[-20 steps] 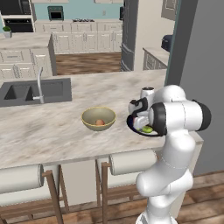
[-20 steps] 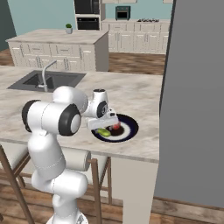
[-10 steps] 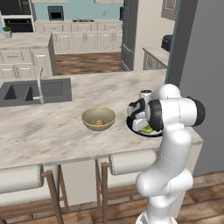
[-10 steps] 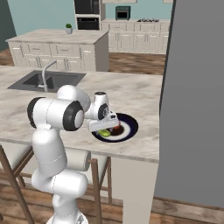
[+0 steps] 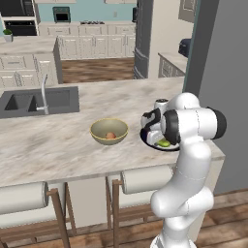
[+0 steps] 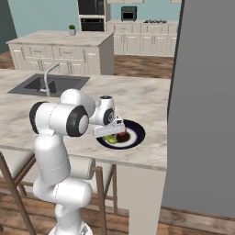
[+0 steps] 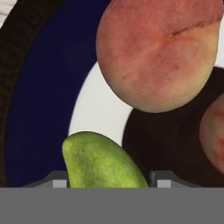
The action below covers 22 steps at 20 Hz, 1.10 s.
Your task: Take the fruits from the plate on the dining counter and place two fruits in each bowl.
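Green oblong fruit (image 7: 103, 159) lies on the plate (image 6: 137, 136) at the dining counter's (image 5: 63, 140) right end, between the gripper (image 7: 109, 183) fingertips, which appear pressed against it. Likely light, firm, smooth-skinned: grip across the narrow middle.

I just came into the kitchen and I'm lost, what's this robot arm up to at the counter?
It is moving fruit from the navy plate into bowls. The gripper is down on the plate with the green fruit between its fingertips; whether it has a firm grip yet is unclear. Two reddish fruits lie on the plate beside it, and one reddish fruit already sits in the tan bowl on the dining counter.
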Tool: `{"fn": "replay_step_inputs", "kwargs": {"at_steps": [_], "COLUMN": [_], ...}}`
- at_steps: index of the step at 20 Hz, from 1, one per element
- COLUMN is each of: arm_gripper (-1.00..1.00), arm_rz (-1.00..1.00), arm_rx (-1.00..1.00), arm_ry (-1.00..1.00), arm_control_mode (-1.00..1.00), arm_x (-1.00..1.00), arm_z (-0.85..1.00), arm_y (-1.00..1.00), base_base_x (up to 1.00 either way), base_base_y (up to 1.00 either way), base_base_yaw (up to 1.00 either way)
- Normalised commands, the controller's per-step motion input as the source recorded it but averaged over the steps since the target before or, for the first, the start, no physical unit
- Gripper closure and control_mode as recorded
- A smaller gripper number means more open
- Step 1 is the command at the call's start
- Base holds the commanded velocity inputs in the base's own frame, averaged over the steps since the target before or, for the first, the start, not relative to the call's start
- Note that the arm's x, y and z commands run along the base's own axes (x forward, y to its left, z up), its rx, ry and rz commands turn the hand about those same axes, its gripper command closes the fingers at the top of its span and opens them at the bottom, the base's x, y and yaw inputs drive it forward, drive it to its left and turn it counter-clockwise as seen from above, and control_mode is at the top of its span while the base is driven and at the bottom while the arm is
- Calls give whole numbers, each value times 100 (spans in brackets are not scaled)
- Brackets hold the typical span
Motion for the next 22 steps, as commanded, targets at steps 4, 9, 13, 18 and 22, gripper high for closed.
{"fn": "replay_step_inputs", "kwargs": {"at_steps": [4, 9, 13, 18, 22], "arm_gripper": [100, 100, 100, 100, 100], "arm_rz": [0, 0, 0, -5, -9], "arm_rx": [0, 3, 6, 4, 0], "arm_ry": [0, 0, -7, -13, -5], "arm_control_mode": [-100, -100, -100, -100, -100], "arm_x": [0, -17, 2, 36, 44], "arm_z": [5, 63, 70, 70, 70], "arm_y": [0, 0, 41, 97, 100], "base_base_x": [0, 0, 0, 0, 0], "base_base_y": [0, 0, 0, 0, 0], "base_base_yaw": [0, 0, 0, 0, 0]}}
